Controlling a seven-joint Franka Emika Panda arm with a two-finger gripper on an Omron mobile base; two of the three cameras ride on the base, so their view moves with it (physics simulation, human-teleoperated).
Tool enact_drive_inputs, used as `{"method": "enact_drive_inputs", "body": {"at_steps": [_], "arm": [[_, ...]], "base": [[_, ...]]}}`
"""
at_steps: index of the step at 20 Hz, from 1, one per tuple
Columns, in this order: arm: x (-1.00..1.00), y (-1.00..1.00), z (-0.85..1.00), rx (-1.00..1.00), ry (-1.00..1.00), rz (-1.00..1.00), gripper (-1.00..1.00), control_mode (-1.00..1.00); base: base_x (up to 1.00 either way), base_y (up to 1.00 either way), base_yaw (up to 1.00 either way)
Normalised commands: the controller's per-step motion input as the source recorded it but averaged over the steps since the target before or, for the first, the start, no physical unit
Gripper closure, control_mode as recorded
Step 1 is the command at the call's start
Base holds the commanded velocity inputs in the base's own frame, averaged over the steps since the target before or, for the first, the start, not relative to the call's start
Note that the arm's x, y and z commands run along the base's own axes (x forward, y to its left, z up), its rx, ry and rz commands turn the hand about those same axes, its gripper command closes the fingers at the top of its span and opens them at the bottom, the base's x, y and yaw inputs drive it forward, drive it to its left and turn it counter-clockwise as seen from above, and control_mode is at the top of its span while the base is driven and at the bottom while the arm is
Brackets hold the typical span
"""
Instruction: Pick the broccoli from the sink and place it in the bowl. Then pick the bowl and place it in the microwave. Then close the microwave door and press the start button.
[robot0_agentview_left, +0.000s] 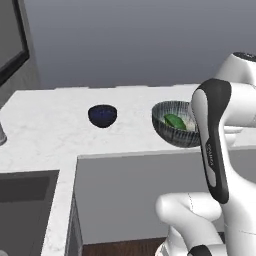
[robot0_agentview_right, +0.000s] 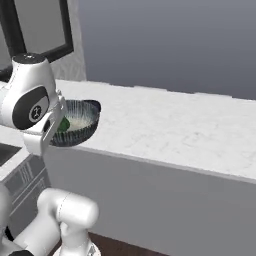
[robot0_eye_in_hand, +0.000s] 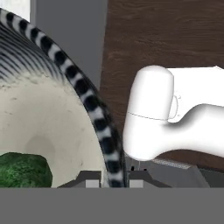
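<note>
The striped bowl (robot0_agentview_left: 173, 131) hangs tilted at the counter's front edge, partly out past it, also visible from the other side (robot0_agentview_right: 80, 122). The green broccoli (robot0_agentview_left: 174, 120) lies inside it on the pale bottom (robot0_eye_in_hand: 24, 170). My gripper (robot0_eye_in_hand: 114, 181) is shut on the bowl's striped rim (robot0_eye_in_hand: 94, 105), one fingertip inside the rim and one outside. My forearm hides the bowl's right side in the left base view. A corner of the dark sink (robot0_agentview_left: 25, 210) lies at the lower left.
A small dark blue bowl (robot0_agentview_left: 102, 115) stands on the white marble counter (robot0_agentview_left: 50, 125) left of the held bowl. A grey faucet base (robot0_agentview_left: 2, 134) is at the left edge. A black-framed panel (robot0_agentview_right: 37, 25) hangs at the upper left. Dark wood floor (robot0_eye_in_hand: 166, 30) lies below.
</note>
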Motion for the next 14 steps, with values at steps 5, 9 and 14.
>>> {"method": "enact_drive_inputs", "body": {"at_steps": [5,9,14], "arm": [[0.00,0.00,0.00,0.00,0.00,0.00,1.00,1.00],[0.00,0.00,0.00,0.00,0.00,0.00,1.00,1.00],[0.00,0.00,0.00,0.00,0.00,0.00,1.00,1.00]], "base": [[-0.24,0.00,-0.74],[-0.21,-0.01,-0.70],[-0.15,-0.06,-0.70]]}}
